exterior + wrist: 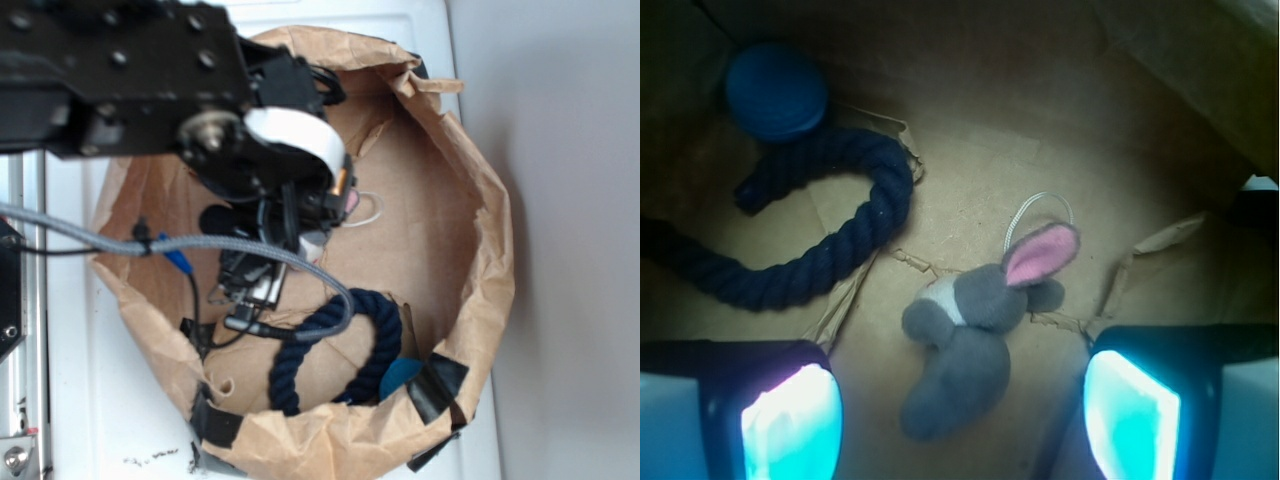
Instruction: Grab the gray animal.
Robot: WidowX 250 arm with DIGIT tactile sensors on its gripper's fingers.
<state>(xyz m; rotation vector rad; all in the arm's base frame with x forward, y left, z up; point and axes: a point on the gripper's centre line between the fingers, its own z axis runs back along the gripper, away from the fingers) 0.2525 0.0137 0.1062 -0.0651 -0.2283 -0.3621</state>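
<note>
We find the gripper (960, 415) spread wide, holding nothing. The gray bunny (975, 335) lies on the paper bag (1040, 130) floor between the pads, untouched. The navy rope (830, 250) curls at ten o'clock from it.

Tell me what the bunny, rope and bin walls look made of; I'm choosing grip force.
Bunny: soft plush, fuzzy matte gray nap, pink ear lining. Rope: twisted fiber, likely cotton, navy strands visible. Bin walls: brown paper, creased and torn, patched with black tape.

gray animal (965, 345), pink inner ear, white patch, thin white loop, lying on brown paper
</note>
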